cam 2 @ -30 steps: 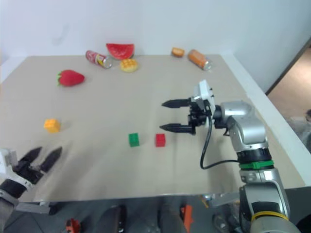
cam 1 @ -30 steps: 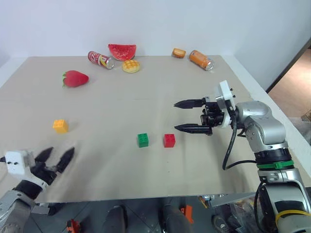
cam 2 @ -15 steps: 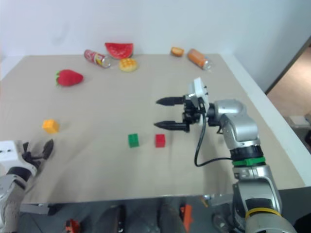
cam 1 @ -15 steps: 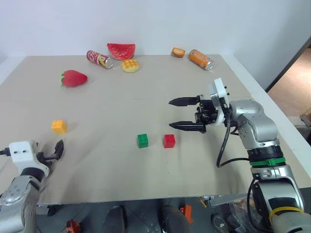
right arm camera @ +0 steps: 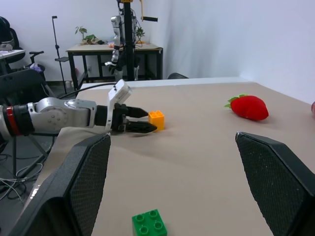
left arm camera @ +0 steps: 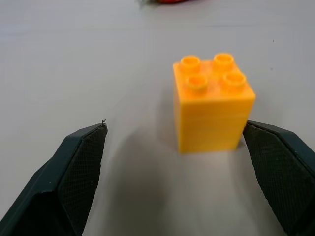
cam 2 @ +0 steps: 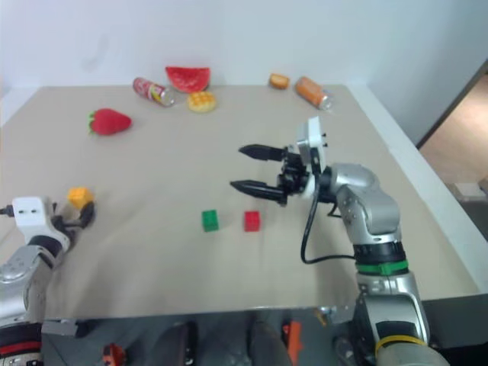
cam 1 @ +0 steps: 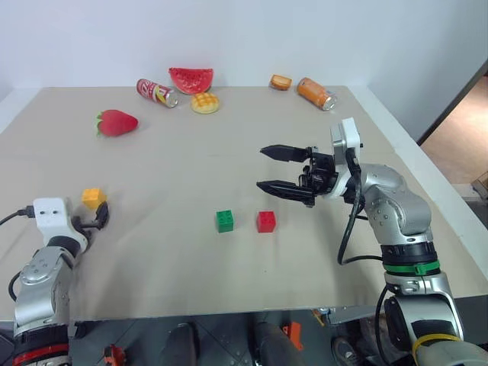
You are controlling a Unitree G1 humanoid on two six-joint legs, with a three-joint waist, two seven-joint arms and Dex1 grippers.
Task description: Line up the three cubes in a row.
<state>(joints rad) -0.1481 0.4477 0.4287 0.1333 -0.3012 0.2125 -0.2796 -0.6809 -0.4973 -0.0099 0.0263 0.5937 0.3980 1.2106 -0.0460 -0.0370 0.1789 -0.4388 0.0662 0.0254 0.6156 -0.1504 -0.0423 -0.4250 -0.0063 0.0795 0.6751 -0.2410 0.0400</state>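
Observation:
The orange-yellow cube (left arm camera: 212,103) sits at the table's left, just in front of my left gripper (cam 1: 97,212). That gripper is open and level, one finger (left arm camera: 74,172) wide of the cube, the other finger (left arm camera: 280,167) close by its lower corner. The green cube (cam 1: 224,221) and the red cube (cam 1: 266,221) stand side by side near the middle front, a small gap between them. My right gripper (cam 1: 260,168) hovers open and empty above the table just behind the red cube, pointing left.
Along the far edge lie a strawberry toy (cam 1: 117,123), a red can (cam 1: 157,93), a watermelon slice (cam 1: 191,79), a round waffle toy (cam 1: 205,103), a bread piece (cam 1: 280,82) and an orange can (cam 1: 316,94). The table's right edge (cam 1: 412,156) runs beside my right arm.
My left gripper has moved forward from the table's front edge up to the orange-yellow cube. The right gripper has drifted slightly left and turned a little. The cubes have not moved.

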